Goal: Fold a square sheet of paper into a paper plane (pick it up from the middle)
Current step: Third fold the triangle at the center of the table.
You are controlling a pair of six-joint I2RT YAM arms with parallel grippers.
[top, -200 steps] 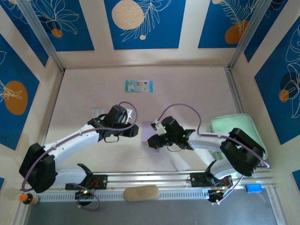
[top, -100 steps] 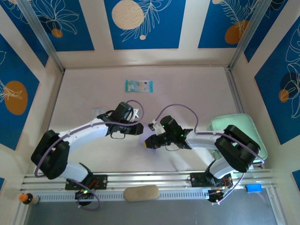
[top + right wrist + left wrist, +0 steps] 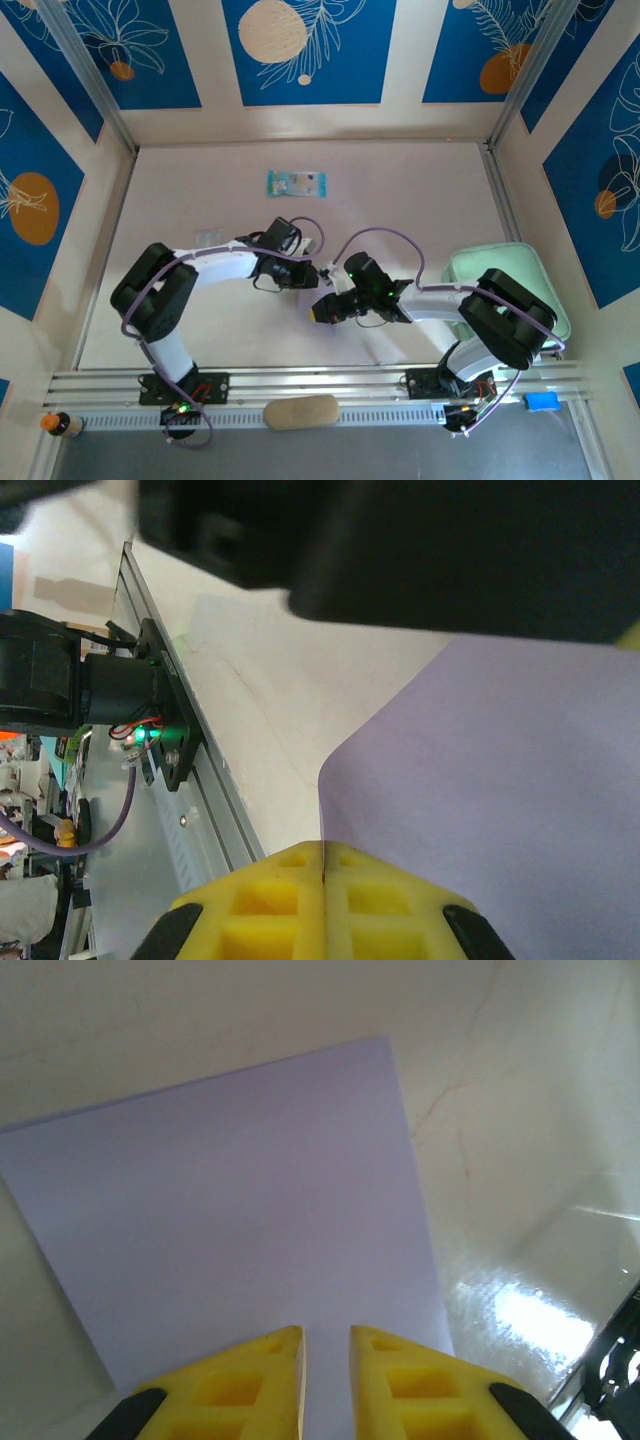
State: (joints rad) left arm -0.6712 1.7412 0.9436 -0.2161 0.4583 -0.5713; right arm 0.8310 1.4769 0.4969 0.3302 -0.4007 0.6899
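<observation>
The square sheet of paper [image 3: 230, 1220], pale lilac and plain, takes up most of the left wrist view. In the right wrist view the sheet [image 3: 500, 800] curves up from the table. My right gripper [image 3: 323, 852] is shut on its edge, which runs into the seam between the yellow fingers. My left gripper [image 3: 326, 1338] faces the sheet's flat side, its jaws a narrow gap apart with lilac paper showing through. From above, the left gripper [image 3: 308, 275] and right gripper [image 3: 320, 310] sit close together at the table's middle. The sheet is flat, without a plane's shape.
A small blue-green packet [image 3: 296, 183] lies at the back of the table. A mint-green tray [image 3: 520, 265] stands at the right. The metal rail [image 3: 320, 385] runs along the near edge, with a tan oval piece [image 3: 300, 411] below it. The left arm's dark body [image 3: 420, 550] looms above the sheet.
The left arm has swung right, bringing its gripper up to the right gripper, and its jaws have narrowed. The right gripper has barely moved, still shut on the sheet.
</observation>
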